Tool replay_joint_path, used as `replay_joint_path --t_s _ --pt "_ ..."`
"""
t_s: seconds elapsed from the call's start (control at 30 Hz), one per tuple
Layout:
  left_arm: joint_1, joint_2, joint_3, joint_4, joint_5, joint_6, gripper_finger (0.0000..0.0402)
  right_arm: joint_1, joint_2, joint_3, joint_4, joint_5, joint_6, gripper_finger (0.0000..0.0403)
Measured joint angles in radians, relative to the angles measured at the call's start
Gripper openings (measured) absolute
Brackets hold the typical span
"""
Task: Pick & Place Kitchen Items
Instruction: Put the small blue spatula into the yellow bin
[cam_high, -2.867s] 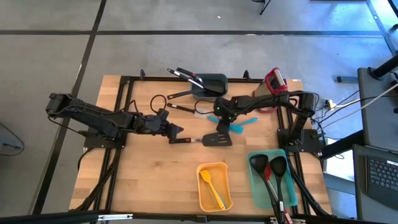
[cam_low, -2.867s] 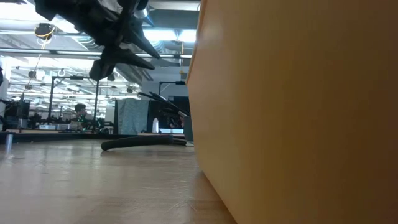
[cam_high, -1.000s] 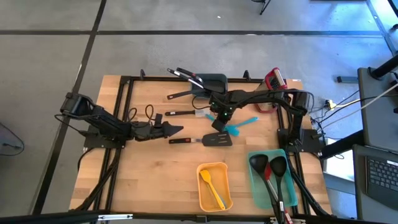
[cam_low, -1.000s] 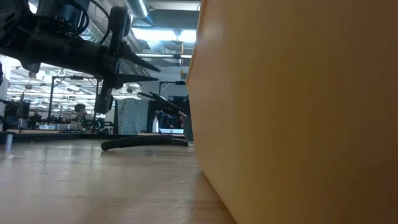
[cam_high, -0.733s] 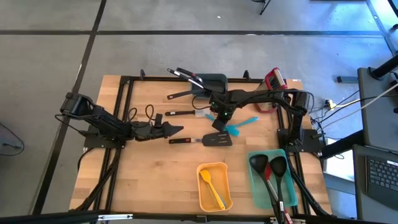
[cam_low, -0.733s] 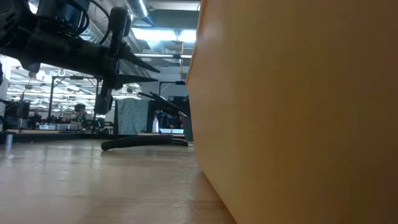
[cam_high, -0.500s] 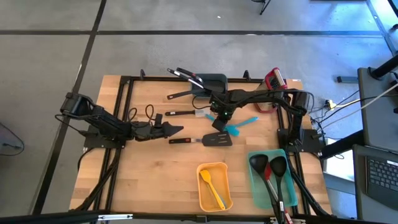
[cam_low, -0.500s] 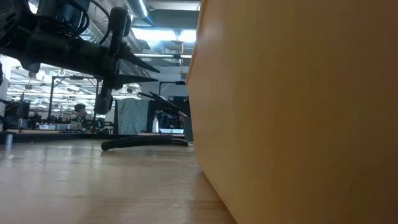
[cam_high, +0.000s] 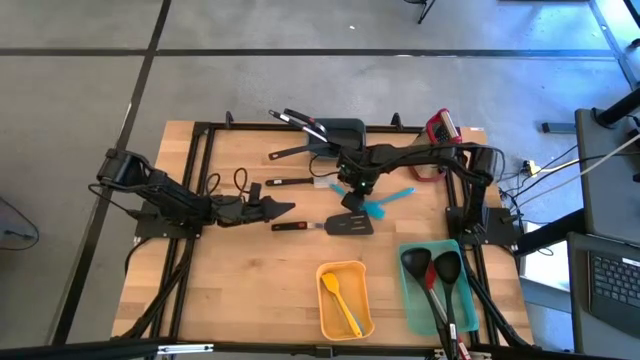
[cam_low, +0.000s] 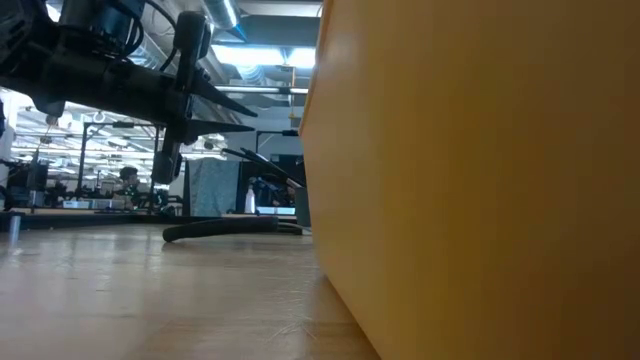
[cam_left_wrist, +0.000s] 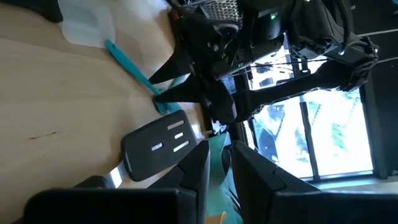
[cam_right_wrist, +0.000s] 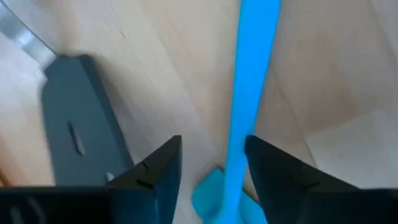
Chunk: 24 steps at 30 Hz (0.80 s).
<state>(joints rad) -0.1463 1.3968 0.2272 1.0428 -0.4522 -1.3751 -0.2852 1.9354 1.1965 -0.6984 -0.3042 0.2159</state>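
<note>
- High view: right gripper (cam_high: 352, 187) hangs over the teal spatulas (cam_high: 385, 203) near table centre, likely lining up a pick. Left gripper (cam_high: 285, 209) waits at nine o'clock of the black turner (cam_high: 345, 224). Sorted by type, it seems: one spatula in the yellow bin (cam_high: 345, 300), two ladles in the teal tray (cam_high: 438, 287).
- Low view: yellow bin wall blocks most.
- Left wrist view: its fingers stand narrowly apart, empty.
- Right wrist view: fingers spread wide, straddling one teal handle.
</note>
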Motion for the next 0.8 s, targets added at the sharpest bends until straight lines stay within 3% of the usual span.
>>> replay_joint_path --t_s 0.13,0.3,0.43,0.57,0.73,0.8 --pt "0.003 0.000 0.007 -0.002 0.032 0.029 0.0061 0.006 0.005 -0.004 -0.038 0.015 -0.022 0.0185" --pt "0.092 0.010 0.086 -0.044 0.206 0.276 0.0061 0.010 0.005 -0.013 -0.035 0.016 -0.052 0.0180" --pt "0.158 0.010 0.196 -0.298 0.262 0.565 0.0061 0.016 -0.001 -0.040 -0.009 0.023 -0.056 0.0173" --pt "0.228 0.024 0.272 -0.560 0.282 0.580 0.0063 0.023 -0.007 -0.064 0.016 0.031 -0.060 0.0154" --pt "0.298 0.140 0.272 -0.440 0.475 0.580 0.0065 0.024 -0.008 -0.071 0.041 0.038 -0.048 0.0119" --pt "0.305 0.208 0.272 -0.375 0.486 0.627 0.0066 0.024 -0.008 -0.072 0.047 0.039 -0.047 0.0111"
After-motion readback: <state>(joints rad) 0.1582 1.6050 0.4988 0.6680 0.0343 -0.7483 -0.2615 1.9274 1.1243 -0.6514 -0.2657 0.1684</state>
